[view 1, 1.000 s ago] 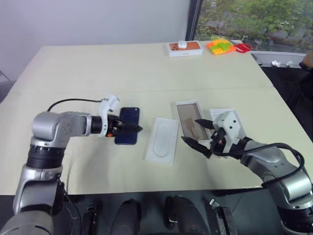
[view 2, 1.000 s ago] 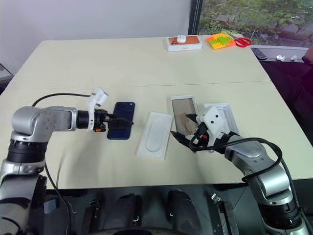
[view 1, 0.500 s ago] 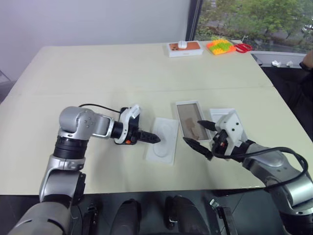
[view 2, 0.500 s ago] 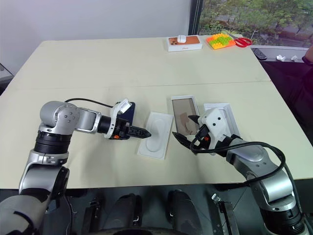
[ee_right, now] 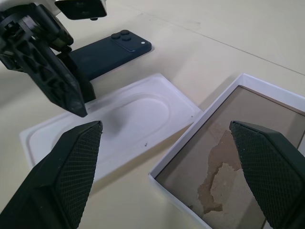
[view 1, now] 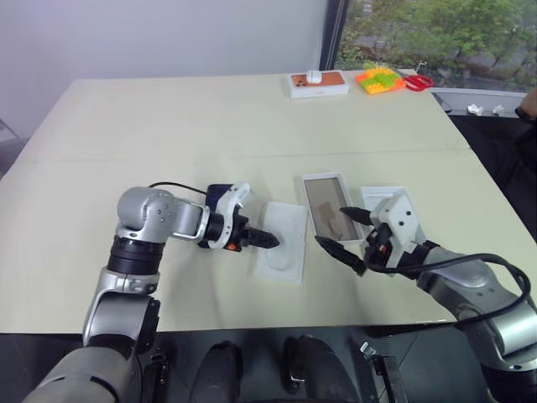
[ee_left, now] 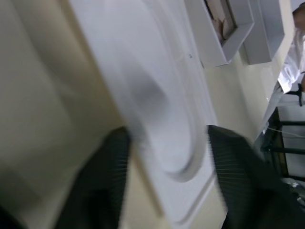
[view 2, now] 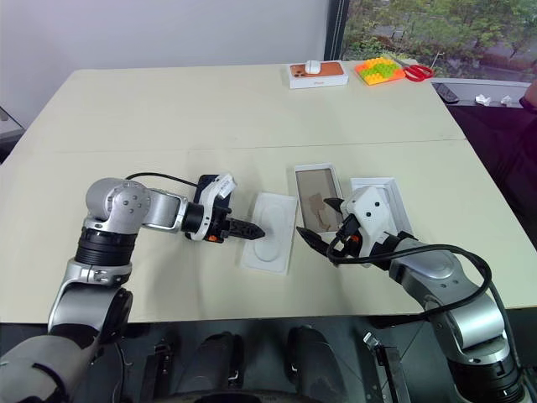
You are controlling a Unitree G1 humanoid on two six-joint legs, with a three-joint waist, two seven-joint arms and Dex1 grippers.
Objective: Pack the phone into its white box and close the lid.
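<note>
The dark navy phone (ee_right: pixel 107 52) lies flat on the table, mostly hidden behind my left wrist in the head views. Right of it lies a white insert tray (view 1: pixel 285 243) with an oval recess. My left gripper (view 1: pixel 268 241) points down at the tray's left edge. Its fingers (ee_left: pixel 105 181) stand a narrow gap apart over the tray, holding nothing. The open white box (view 1: pixel 321 195) with a brownish bottom sits right of the tray. The lid (view 1: pixel 377 192) lies inside-up beside the box, partly covered by my right gripper (view 1: pixel 344 231). That gripper hovers open and empty at the box's near end.
At the table's far side sit a white box with an orange phone picture (view 1: pixel 317 82), a bright orange-green block toy (view 1: pixel 376 79) and red scissors (view 1: pixel 415 81). The table's front edge runs just below both arms.
My left gripper moved right, from over the phone to the insert tray's left edge, and its fingers narrowed. The right arm stayed put.
</note>
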